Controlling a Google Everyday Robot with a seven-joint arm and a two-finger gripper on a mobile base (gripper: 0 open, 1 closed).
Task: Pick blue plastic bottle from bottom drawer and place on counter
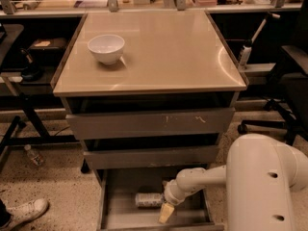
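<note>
The blue plastic bottle (147,199) lies on its side on the grey floor of the open bottom drawer (124,216), near the middle. My gripper (166,212) reaches down into the drawer from the right, just right of and slightly in front of the bottle's end, close to it. I cannot see contact with the bottle. The glossy beige counter (163,52) tops the cabinet and carries a white bowl (106,47) at its left.
The two upper grey drawers (149,123) stand slightly open above. My white arm (262,182) fills the lower right. A tiny clear bottle (33,155) and a white shoe (25,211) lie on the floor at left. An office chair (288,76) stands at right.
</note>
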